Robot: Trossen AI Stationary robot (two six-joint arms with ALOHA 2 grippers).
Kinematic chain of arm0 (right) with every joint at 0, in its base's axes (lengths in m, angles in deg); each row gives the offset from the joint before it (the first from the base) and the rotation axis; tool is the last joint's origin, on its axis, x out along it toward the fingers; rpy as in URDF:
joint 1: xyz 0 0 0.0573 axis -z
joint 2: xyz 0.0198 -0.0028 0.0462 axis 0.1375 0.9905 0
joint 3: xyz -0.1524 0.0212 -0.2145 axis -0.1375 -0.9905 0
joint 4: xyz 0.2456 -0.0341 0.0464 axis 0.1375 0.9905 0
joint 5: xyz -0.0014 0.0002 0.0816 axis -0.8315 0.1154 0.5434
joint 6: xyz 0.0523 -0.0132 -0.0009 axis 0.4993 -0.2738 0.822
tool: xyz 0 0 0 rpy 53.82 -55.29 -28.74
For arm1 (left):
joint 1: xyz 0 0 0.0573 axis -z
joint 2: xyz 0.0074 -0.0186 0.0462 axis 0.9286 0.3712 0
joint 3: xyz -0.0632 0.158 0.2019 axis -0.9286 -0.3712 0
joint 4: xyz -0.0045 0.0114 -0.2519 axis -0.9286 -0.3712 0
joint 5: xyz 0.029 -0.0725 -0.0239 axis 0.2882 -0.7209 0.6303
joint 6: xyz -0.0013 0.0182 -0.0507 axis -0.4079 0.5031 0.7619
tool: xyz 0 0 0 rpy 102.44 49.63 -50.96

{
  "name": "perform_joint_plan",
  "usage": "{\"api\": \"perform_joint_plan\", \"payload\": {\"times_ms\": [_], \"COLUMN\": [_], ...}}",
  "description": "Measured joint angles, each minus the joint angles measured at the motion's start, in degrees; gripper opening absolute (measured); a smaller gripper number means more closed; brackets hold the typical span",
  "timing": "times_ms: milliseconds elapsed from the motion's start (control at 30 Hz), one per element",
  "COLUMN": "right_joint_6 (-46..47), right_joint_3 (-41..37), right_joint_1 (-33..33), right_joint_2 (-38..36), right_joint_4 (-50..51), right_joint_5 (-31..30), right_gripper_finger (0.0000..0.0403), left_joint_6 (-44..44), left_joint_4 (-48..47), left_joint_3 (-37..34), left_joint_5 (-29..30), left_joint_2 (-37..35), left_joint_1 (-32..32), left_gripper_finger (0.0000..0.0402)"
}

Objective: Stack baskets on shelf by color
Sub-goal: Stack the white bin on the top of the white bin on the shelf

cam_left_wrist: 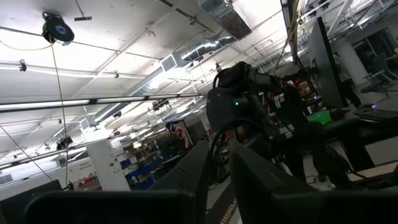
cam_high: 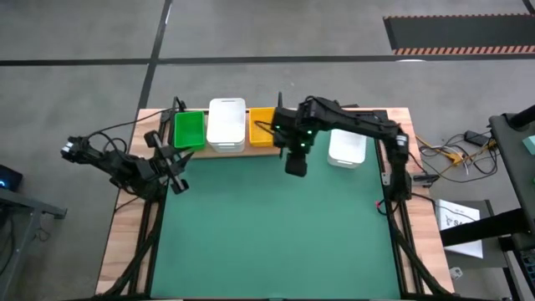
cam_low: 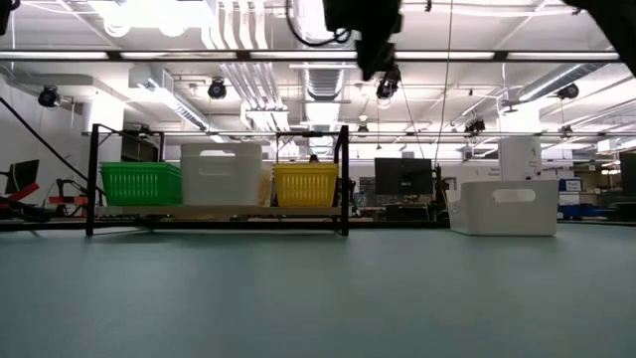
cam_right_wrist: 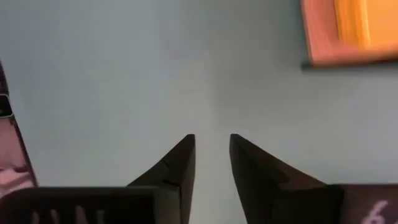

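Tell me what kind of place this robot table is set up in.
Probably a large industrial lab or workshop: exposed ceiling ducts and strip lights overhead, monitors on benches behind the shelf, and a bare concrete floor around the table.

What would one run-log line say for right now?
shelf: green, white, yellow baskets | spare white basket: mat | right end effector: empty, above mat

— What sort of place is this?
— A big robotics lab or workshop hall — look at the open ceiling with bare ducts, pipes and strip lights.
— And lower down?
— A grey concrete floor with a black-and-orange striped mat, loose cables beside the table, and a monitor on benches at the back.
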Motion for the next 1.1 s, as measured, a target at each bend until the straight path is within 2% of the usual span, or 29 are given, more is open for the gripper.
{"api": "perform_joint_plan", "payload": {"times_ms": [167,367,433,533,700,867,967,1100], "right_joint_6": [7.38,11.55,13.89,14.92,9.91,4.71,2.15,1.58], "right_joint_3": [-13.11,-33.46,-39.63,-47.66,-57.57,-64.75,-67.71,-68.52], "right_joint_1": [0.05,-0.2,-0.1,0.4,2.68,5.71,6.71,6.54], "right_joint_2": [-8.29,-18.74,-21.65,-24.78,-27.1,-26.57,-26.4,-26.4], "right_joint_4": [-1.37,-8.55,-9.65,-9.66,-15.06,-25.2,-30.76,-35.44], "right_joint_5": [-2.71,-6.34,-9.69,-18.39,-24.2,-24.54,-24.56,-24.03], "right_gripper_finger": [0.0131,0.0189,0.0199,0.0204,0.0205,0.0191,0.0167,0.0107], "left_joint_6": [1.45,2.09,2.96,3.01,2.99,2.99,3.04,3.04], "left_joint_4": [-0.05,-0.08,-0.01,-0.02,0.01,0.42,0.32,0.34], "left_joint_3": [-0.02,-0.02,-0.02,-0.02,0.0,0.01,-0.04,-0.11], "left_joint_5": [0.02,0.04,0.04,0.05,0.06,0.08,0.17,0.17], "left_joint_2": [0.81,1.1,1.11,0.77,0.72,0.75,0.8,0.85], "left_joint_1": [0.0,0.0,0.0,0.0,0.0,0.0,-0.01,-0.02], "left_gripper_finger": [0.0047,0.0047,0.0047,0.0047,0.0047,0.0047,0.0047,0.0047]}}
